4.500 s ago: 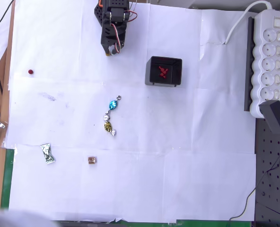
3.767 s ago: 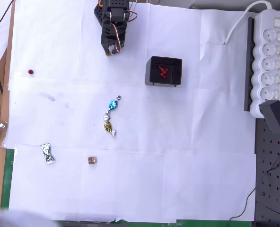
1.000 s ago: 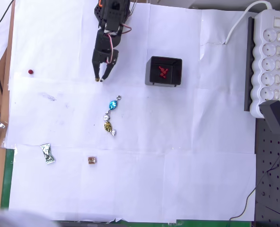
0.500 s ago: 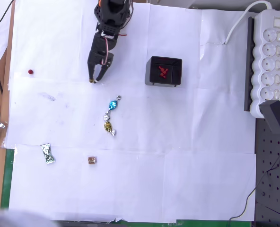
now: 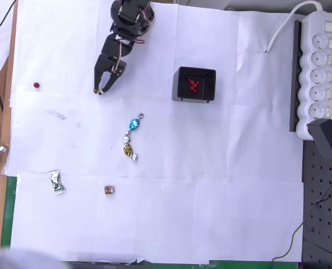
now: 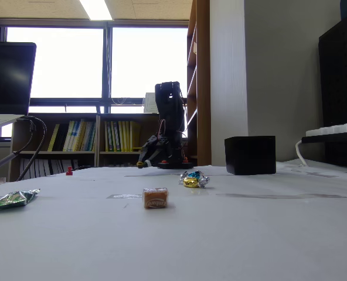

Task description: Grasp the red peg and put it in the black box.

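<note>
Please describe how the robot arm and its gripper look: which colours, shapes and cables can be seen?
The arm is black, built of blocky segments with boxy motor housings. Thin red and white wires loop along its upper segments in the overhead view. The gripper is black too, with two narrow fingers tapering to pale yellowish tips. In the fixed view the arm appears as a dark silhouette on a low base.

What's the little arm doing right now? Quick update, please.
Gripper open, empty, low over the paper. Red peg loose at the left in the overhead view, untouched. Black box already holds red pegs. Path clear; candies lie elsewhere.
</note>
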